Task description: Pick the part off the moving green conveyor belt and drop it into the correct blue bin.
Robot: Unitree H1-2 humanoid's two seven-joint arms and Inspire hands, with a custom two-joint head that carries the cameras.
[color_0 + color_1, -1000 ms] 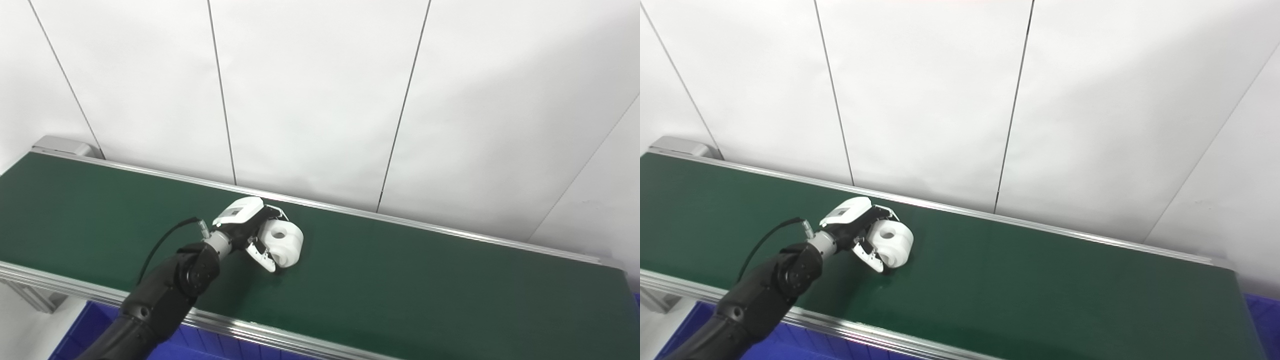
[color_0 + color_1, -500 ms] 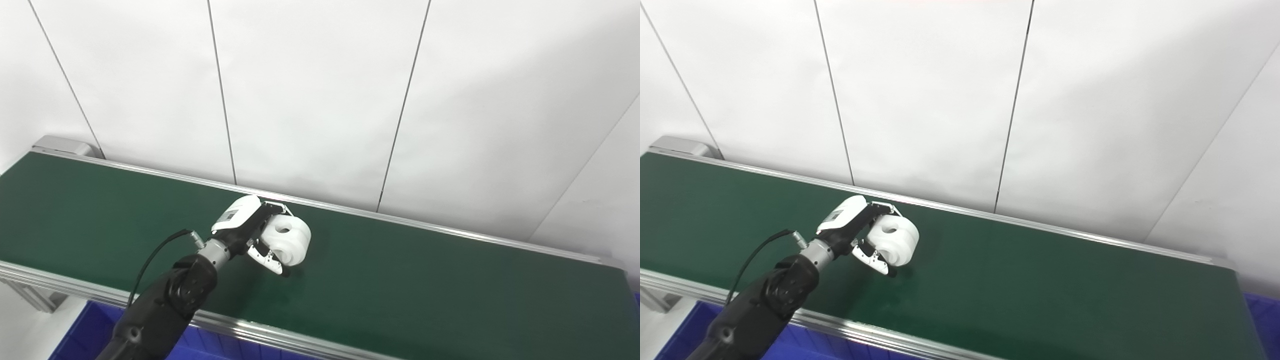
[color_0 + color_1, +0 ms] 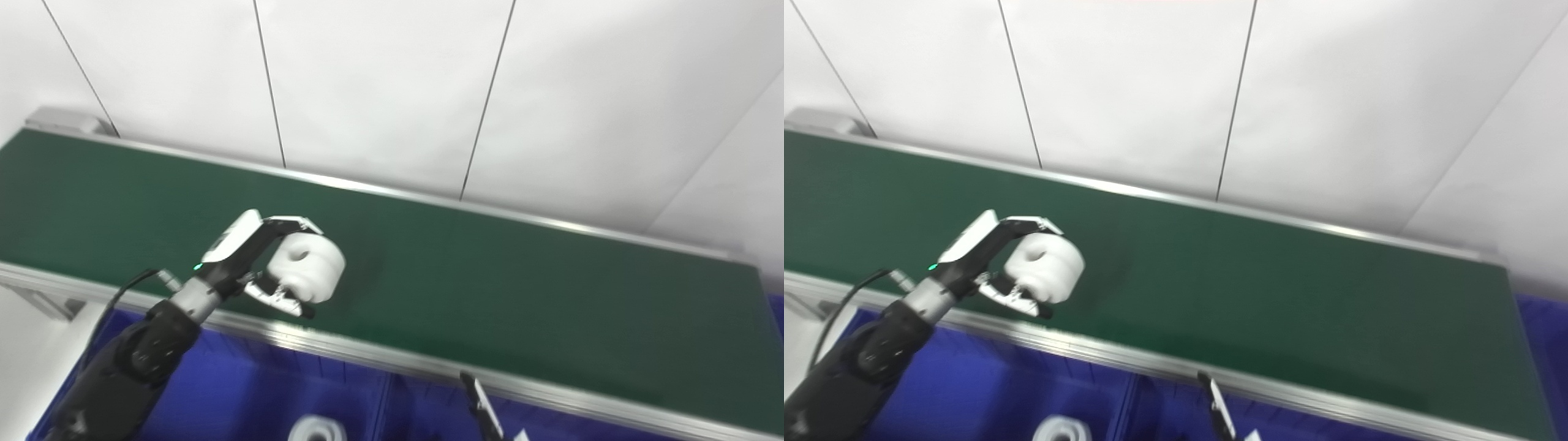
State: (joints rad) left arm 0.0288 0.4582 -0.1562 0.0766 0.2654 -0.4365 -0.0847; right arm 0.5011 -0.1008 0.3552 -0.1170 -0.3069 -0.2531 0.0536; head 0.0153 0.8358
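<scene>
left hand clamps white part above green belt; white wall behind

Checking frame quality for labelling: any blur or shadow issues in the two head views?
Left eye view: slight motion blur overall, left hand and white part soft-edged; faint shadow on the green belt beside the part. Right eye view: same softness, right hand cropped at bottom edge.

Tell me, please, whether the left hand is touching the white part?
Touching: the left eye view shows the left hand with fingers wrapped around the white part.
</scene>
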